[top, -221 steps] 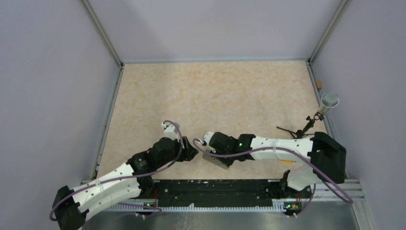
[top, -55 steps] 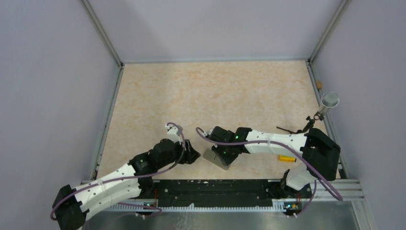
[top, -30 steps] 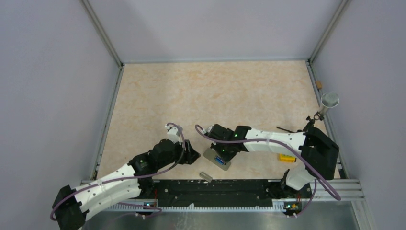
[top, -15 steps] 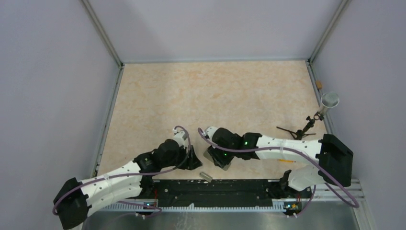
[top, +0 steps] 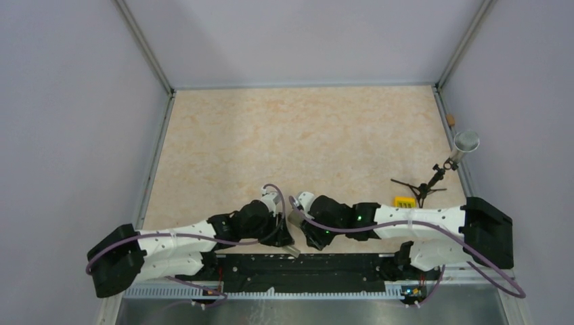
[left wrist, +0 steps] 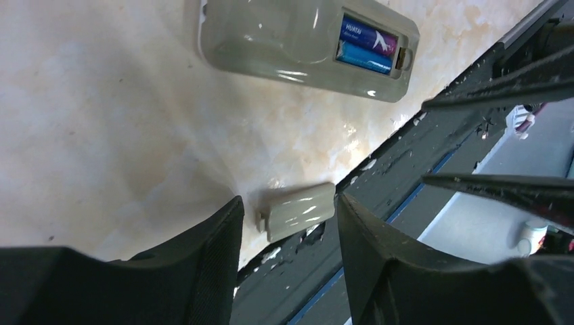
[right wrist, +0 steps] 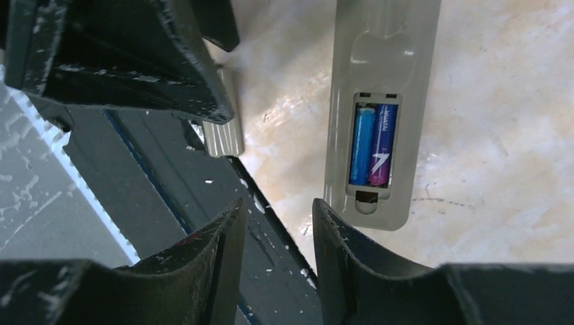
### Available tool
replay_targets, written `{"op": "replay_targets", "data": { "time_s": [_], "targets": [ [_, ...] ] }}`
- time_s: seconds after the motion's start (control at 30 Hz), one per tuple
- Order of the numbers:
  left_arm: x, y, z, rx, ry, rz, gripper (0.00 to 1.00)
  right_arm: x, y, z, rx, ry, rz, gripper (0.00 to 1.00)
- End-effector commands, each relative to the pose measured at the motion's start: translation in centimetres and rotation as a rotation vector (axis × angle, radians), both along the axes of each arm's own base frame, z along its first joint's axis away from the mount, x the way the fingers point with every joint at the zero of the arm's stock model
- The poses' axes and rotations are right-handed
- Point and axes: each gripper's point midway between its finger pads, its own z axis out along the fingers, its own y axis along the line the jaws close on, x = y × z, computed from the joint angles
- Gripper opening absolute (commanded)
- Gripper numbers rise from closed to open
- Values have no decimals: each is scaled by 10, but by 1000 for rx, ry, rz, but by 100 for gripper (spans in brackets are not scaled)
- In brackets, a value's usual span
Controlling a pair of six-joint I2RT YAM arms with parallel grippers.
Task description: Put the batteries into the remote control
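Both claws hang open and empty: our left gripper point(left wrist: 288, 206) straddles a small grey plastic battery cover point(left wrist: 298, 211), and our right gripper point(right wrist: 274, 217) hovers near the remote. We count two slim blue cylindrical batteries point(right wrist: 372, 143), side by side in the recess of one slim grey plastic remote control point(right wrist: 382, 61), lying back up. We judge it light, rigid and slick, best pinched across its long edges. One cover lies loose near the remote's battery end.
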Motion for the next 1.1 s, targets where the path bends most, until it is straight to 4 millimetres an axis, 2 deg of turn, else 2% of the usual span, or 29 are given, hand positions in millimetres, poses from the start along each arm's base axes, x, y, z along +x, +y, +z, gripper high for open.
{"op": "replay_targets", "data": {
  "time_s": [0.0,0.33,0.6,0.8,0.9,0.97,1.07],
  "targets": [
    [6,-12,-4,16,-13,3,53,-13,12,12,114,17,16,40],
    [-12,-19,-24,72,30,-30,43,-42,22,-1,170,84,94,36],
    [-31,-5,-36,100,72,-20,38,-61,29,-6,186,118,145,31],
    [-38,8,-42,109,87,9,36,-69,38,-11,208,133,151,19],
    [-38,9,-38,96,90,34,35,-70,40,-13,212,139,145,17],
    [-41,17,-40,123,110,62,35,-73,43,-15,216,148,151,16],
    [-33,24,-38,121,87,129,37,-79,49,-15,234,153,168,15]
  ]
}}
